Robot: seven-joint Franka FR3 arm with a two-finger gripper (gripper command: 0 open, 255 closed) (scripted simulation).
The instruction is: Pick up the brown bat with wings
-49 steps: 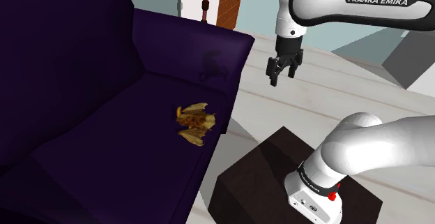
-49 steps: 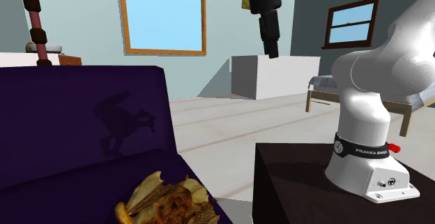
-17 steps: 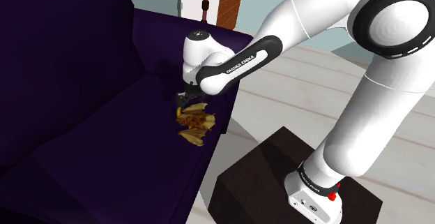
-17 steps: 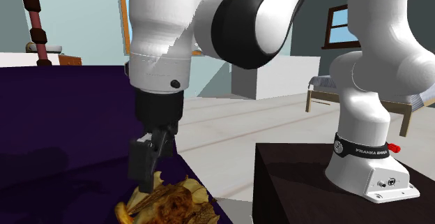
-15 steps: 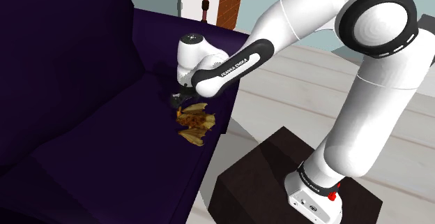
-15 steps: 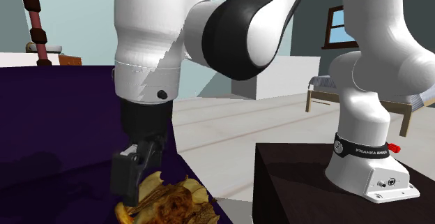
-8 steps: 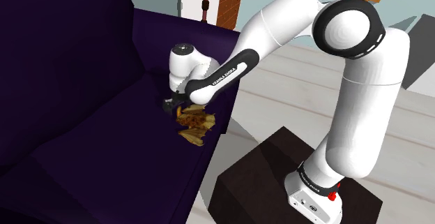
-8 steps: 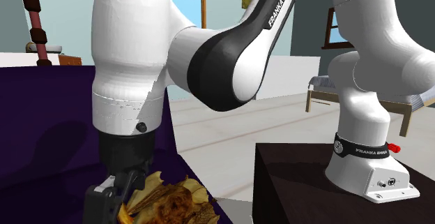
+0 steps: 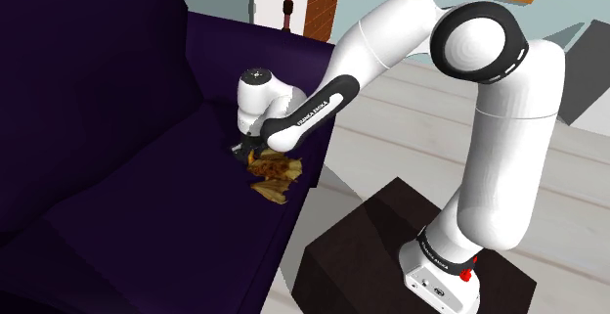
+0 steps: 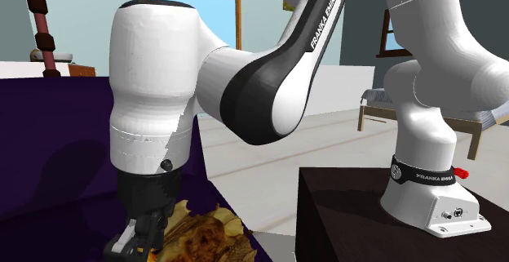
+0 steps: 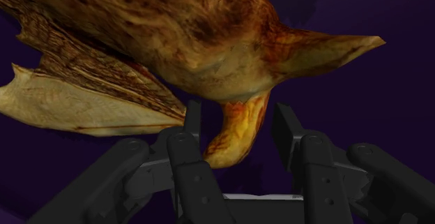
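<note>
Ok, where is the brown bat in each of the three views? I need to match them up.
Shoulder view: the bat lies near the centre, on the dark purple sofa, with the gripper at its upper left.
Second exterior view: the bat sits at the bottom edge, left of centre, beside the gripper.
Wrist view: the bat is close ahead of the gripper, with one part between the open fingers.
Shared landmark: the sofa beneath it.

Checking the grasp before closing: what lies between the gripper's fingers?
In the wrist view, a narrow yellow-brown tip of the bat lies between the open gripper's fingers.
</note>
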